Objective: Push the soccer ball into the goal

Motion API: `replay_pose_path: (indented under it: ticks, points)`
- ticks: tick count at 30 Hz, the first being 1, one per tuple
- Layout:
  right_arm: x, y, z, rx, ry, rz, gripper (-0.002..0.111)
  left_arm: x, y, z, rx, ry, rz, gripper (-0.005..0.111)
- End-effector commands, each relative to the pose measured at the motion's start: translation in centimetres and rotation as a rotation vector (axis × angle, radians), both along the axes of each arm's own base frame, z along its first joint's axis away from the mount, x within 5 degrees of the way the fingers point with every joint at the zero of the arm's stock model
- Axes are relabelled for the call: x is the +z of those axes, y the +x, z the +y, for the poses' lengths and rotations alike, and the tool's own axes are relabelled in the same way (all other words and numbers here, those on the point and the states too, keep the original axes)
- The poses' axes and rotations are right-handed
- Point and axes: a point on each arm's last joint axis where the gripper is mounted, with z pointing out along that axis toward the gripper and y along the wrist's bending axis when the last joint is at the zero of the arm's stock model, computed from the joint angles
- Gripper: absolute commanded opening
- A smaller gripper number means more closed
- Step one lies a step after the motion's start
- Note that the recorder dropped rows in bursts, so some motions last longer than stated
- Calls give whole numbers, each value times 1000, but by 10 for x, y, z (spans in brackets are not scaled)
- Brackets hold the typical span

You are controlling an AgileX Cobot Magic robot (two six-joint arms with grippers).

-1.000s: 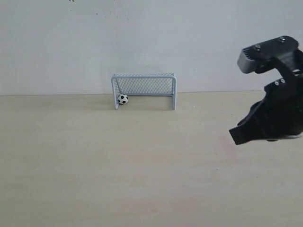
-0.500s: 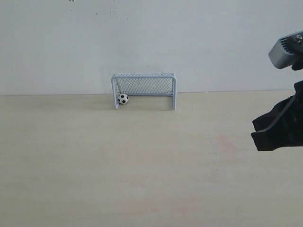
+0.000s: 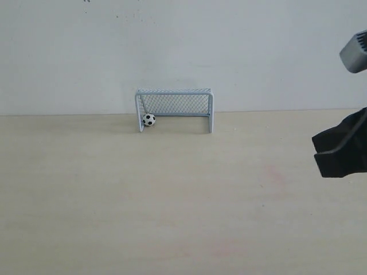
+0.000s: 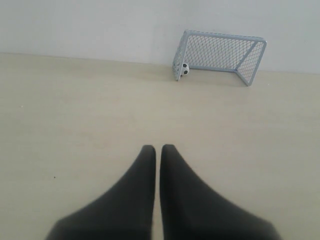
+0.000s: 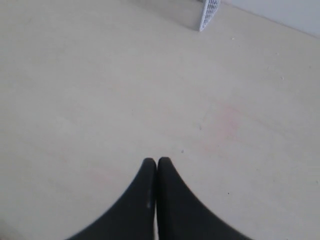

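Nearest, the left pincer (image 4: 158,148) is seen clenched, its smooth matte-black tapered fingers pressed tip to tip on nothing. The right pincer (image 5: 156,161) is clenched empty likewise, held above the worktop (image 3: 172,200), a pale, faintly grained, wood-look surface. Farther off, the ball (image 3: 148,120), small, round, white with black patches, is found inside the goal (image 3: 175,103), tucked against the post on the exterior view's left. The frame is thin, boxy, pale grey; the netting is fine mesh. The push is judged done, and only staying well apart from the goal is called for.
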Motion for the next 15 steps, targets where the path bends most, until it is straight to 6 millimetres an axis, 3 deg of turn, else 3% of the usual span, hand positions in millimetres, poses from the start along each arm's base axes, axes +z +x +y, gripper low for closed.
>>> replay_pose_path:
  ticks: [1, 10, 15]
  points:
    - [24, -19, -8, -13, 57, -147, 0, -1, 0, 0, 3, 8, -2, 4]
    - [58, -71, -28, -11, 135, -369, 0, -1, 0, 0, 3, 8, -2, 4]
    - [53, -87, -38, -38, 135, -458, 0, -1, 0, 0, 3, 8, -2, 4]
